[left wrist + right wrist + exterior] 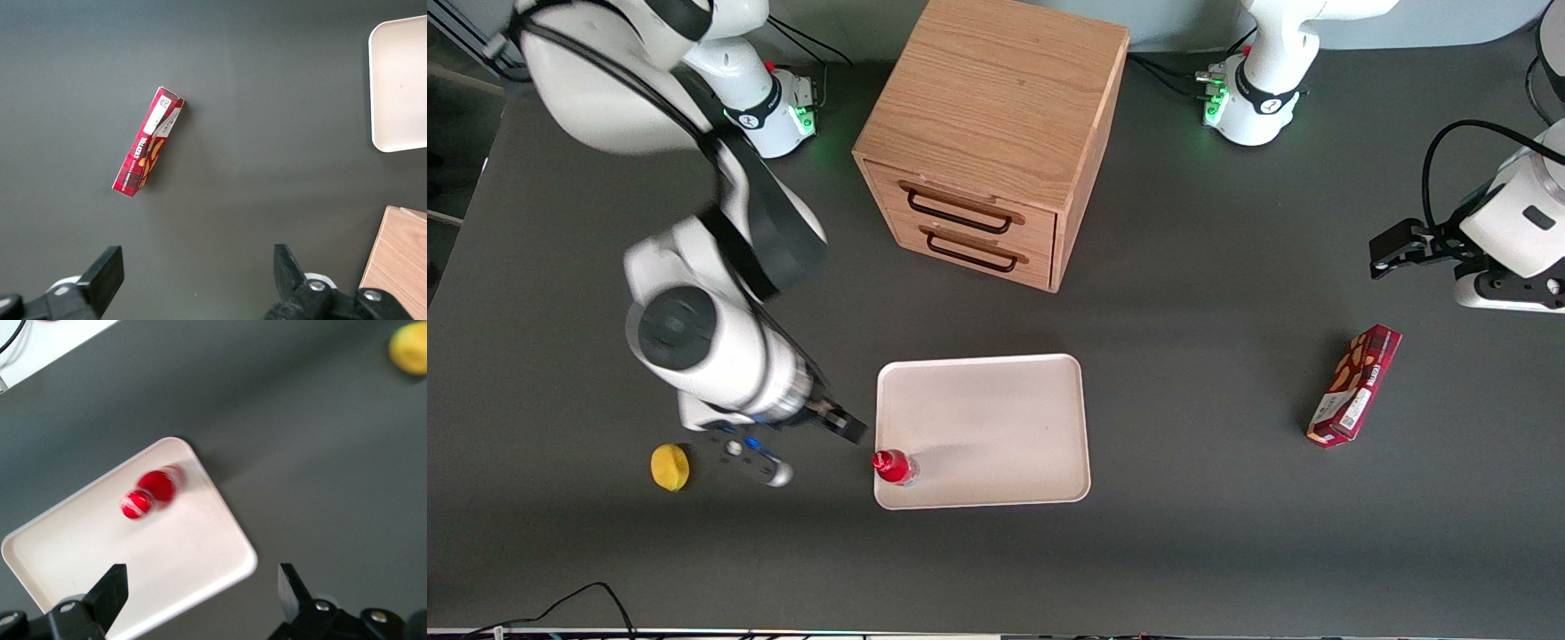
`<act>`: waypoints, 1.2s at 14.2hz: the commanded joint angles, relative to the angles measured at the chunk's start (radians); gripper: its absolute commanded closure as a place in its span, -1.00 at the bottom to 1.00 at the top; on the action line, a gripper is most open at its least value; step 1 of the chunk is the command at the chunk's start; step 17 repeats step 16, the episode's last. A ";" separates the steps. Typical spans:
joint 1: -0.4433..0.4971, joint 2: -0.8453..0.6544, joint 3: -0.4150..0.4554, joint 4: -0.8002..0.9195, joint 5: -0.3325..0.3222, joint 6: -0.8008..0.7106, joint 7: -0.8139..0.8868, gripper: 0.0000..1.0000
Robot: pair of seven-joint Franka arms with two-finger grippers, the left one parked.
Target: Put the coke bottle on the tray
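The coke bottle [895, 466], small and red with a red cap and a clear base, stands upright inside the tray [996, 418] at the tray's lower-left corner in the front view, so the placement looks done. The gripper [200, 593] hangs above the tray with fingers spread and empty, apparently released. A yellow object [670, 467] lies at lower left.

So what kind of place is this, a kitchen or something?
Probably a robot lab, not a kitchen: a dark table, robot arms, an open hand above the tray holding the coke bottle, and a wooden drawer cabinet.
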 commanded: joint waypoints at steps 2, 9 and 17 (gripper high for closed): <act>-0.113 -0.313 0.007 -0.142 0.138 -0.231 -0.215 -1.00; -0.129 -0.829 -0.315 -0.773 0.332 -0.085 -0.617 -1.00; -0.121 -0.889 -0.375 -0.841 0.363 -0.039 -0.645 -1.00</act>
